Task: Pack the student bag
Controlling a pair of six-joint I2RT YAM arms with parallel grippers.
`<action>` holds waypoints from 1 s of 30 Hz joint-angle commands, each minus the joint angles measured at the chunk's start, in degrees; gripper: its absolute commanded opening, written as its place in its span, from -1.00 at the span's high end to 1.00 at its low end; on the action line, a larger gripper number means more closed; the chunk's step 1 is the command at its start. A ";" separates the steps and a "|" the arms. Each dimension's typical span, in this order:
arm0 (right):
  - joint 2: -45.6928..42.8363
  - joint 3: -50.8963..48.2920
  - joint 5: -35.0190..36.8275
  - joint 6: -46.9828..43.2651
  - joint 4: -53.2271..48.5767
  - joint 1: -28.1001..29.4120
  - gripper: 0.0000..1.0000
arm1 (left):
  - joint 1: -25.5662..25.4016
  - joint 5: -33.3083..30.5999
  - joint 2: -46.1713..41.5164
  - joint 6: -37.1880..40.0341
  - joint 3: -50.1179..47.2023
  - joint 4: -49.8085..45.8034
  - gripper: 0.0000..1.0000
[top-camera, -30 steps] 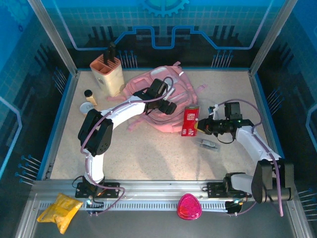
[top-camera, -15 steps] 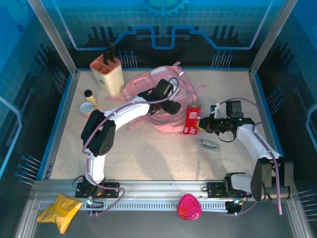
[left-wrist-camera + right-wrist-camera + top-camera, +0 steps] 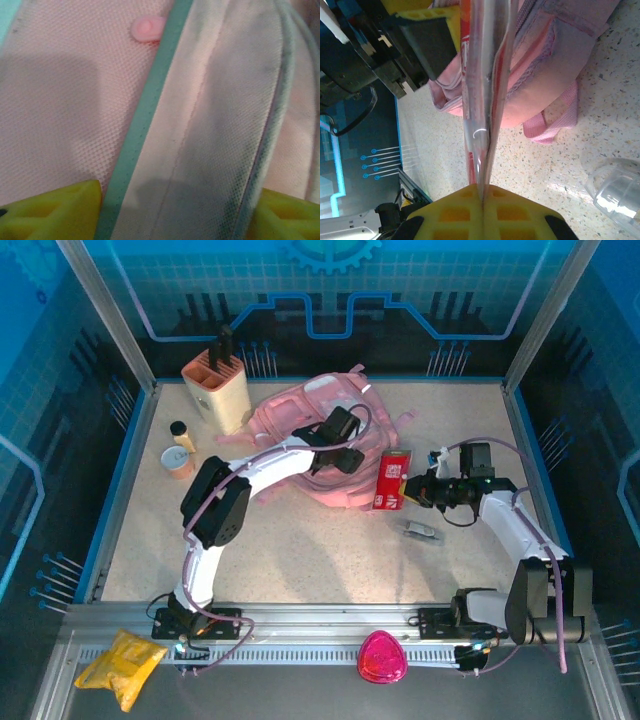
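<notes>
At the far middle of the table (image 3: 300, 540), the student bag (image 3: 290, 412) is lying with your left gripper (image 3: 337, 452) spreading parted fingers on its fabric, while your right gripper (image 3: 412, 487) is pinching a red packet (image 3: 389, 482) beside it, not yet packed.

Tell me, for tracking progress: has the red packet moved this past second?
Yes. The red packet, pinched in the right pincer, shifted slightly right, toward the small grey object.
</notes>
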 commanded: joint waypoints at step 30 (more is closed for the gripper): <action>4.80 2.30 -1.13 3.55 7.72 8.47 1.00 | 3.92 6.68 -18.87 -3.14 -7.02 -1.15 1.00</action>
